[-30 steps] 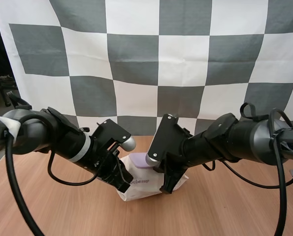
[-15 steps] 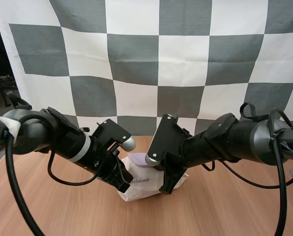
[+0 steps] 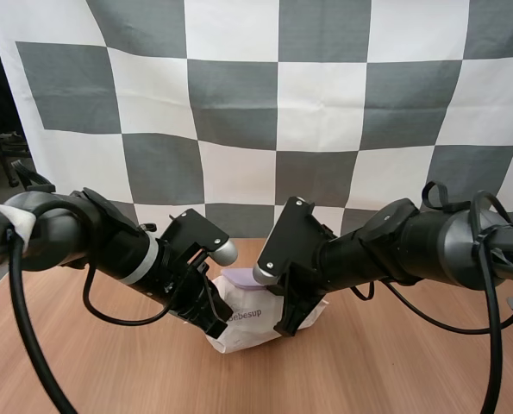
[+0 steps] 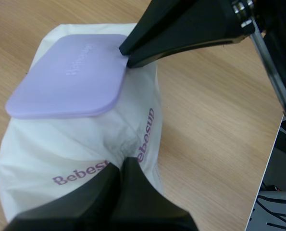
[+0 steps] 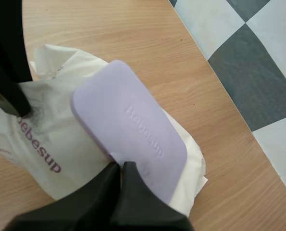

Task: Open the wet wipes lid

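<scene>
one wet wipes pack [image 4: 51,149], left gripper [image 4: 121,166] pinching it, right gripper [image 5: 118,166] pinching lid [image 5: 128,130]

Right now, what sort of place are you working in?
Probably a robot test bench: a plain wooden table, one pack of wet wipes, my left gripper pinching its wrapper and my right gripper on its lilac lid.

I am working in what is looking like a robot lab, at a test bench. My left arm [image 3: 84,237] and right arm [image 3: 411,246], both black and jointed, are reaching in from either side over a plain wooden table [image 3: 394,362]. A pack of wet wipes [image 3: 243,323] is lying on it between them. Dark gear [image 3: 10,172] is standing off the table's left edge, too dim for me to name.
</scene>
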Robot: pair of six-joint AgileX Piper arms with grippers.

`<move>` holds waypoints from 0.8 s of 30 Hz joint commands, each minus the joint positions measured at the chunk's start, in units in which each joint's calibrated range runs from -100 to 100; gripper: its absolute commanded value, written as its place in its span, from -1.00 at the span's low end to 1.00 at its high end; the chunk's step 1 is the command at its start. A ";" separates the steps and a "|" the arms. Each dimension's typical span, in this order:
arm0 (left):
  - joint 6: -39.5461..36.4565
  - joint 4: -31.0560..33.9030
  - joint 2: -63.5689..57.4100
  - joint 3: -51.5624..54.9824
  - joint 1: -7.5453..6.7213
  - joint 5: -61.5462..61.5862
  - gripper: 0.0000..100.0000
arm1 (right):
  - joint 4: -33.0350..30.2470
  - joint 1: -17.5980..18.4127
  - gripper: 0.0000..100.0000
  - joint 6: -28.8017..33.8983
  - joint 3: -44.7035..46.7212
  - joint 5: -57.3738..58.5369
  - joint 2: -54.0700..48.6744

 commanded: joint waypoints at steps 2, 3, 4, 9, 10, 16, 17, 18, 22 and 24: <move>0.03 0.01 -0.10 -0.04 0.02 0.08 -1.00 | 0.68 0.02 -1.00 0.00 -0.08 -0.44 0.02; 0.03 0.01 -0.10 -0.04 0.02 0.08 -1.00 | 0.66 0.02 -1.00 0.00 -0.23 -0.44 0.02; 0.15 0.01 -0.10 -0.04 0.02 0.08 -1.00 | 0.66 0.02 -1.00 0.00 -0.53 -0.44 0.02; 0.41 0.01 -0.10 -0.04 0.02 0.08 -1.00 | 1.96 0.02 -1.00 0.00 -1.62 -0.44 -0.12; 0.41 0.01 -0.10 -0.04 0.02 0.08 -1.00 | 1.96 0.02 -1.00 0.00 -1.80 -0.44 -0.12; 1.05 -0.10 -0.10 -0.04 0.02 -0.12 -1.00 | 1.73 0.02 -1.00 0.00 -1.91 -0.44 -0.12; 1.18 -0.10 -0.10 -0.04 0.02 -0.62 -1.00 | 0.86 0.02 -1.00 0.00 -1.91 -0.44 -0.12; 1.18 -0.10 -0.10 -0.04 0.02 -1.41 -1.00 | -0.17 0.02 -1.00 0.00 -1.91 -0.67 -0.12; 1.18 0.93 -0.10 -0.04 0.02 -1.99 -1.00 | -6.26 0.02 -1.00 0.00 -1.91 0.01 -0.12; 1.18 1.59 -0.10 -0.04 0.02 -1.99 -1.00 | -9.13 0.02 -0.79 0.00 -1.91 3.00 -0.12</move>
